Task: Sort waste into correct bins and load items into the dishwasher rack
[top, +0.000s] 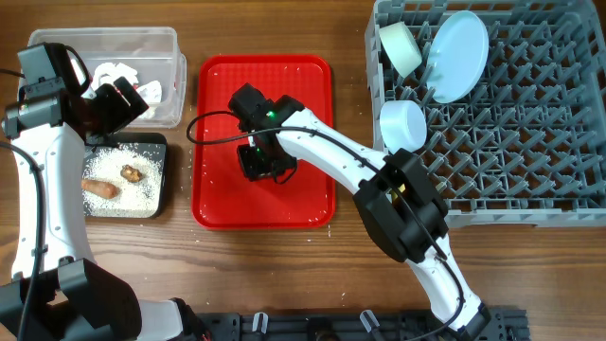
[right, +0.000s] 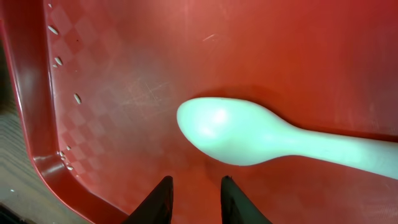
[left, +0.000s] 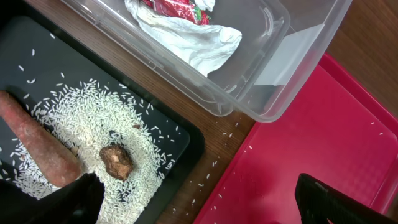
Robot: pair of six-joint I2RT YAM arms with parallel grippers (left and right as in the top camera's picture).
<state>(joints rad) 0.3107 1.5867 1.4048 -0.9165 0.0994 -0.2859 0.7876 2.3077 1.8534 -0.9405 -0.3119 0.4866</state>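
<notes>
Barely parted right fingers [right: 160, 200] (empty) hover beside white spoon [right: 261, 140].

We've got white shells with black joint housings on both the left arm [top: 43, 194] and right arm [top: 327, 152]. Black cable [top: 192, 128] loops behind the right jaws; green LED [top: 269, 116] just above them. Jaws black, tapered.

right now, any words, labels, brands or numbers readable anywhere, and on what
None can be read in any view.
Red wrapper scraps in the clear tub: light markings, too blurred to read.
White spoon, red tray, grey rack: no markings visible.
</notes>
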